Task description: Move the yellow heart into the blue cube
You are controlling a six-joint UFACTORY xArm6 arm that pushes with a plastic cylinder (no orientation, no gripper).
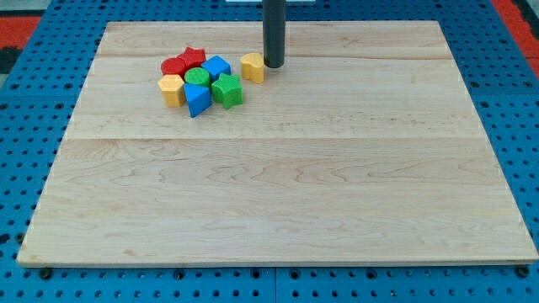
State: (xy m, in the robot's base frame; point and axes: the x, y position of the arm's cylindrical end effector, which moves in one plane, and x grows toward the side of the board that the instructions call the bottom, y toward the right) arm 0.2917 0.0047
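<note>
Yellow heart: the small yellow heart-shaped plastic-looking block (252, 66) is sat near the view's top of the pale wooden board (278, 194), just to the view's right of the cluster, with a small gap to the blue cube block (217, 67).
Handling: probably light and rigid, so it should slide easily on the smooth wood; a bit of spin is likely if it gets nudged off-centre.
Where to push: no gripping possible here, so contact is best made on the heart's view-right face, pretty much where the rod already is.
Tip: the dark rod's tip (274, 65) is placed right against or just beside the heart's view-right side; actual contact can't be told for sure.
Jaws: none fitted, just a plain rod, so nothing to be opened or closed.
Cluster: red star (193, 57), red round-ish block (174, 66), green round block (197, 78), green ridged block (226, 90), a second blue block (197, 99) and a second yellow block (171, 89) are packed together, touching.
Containers: none seen, nothing held in anything.
</note>
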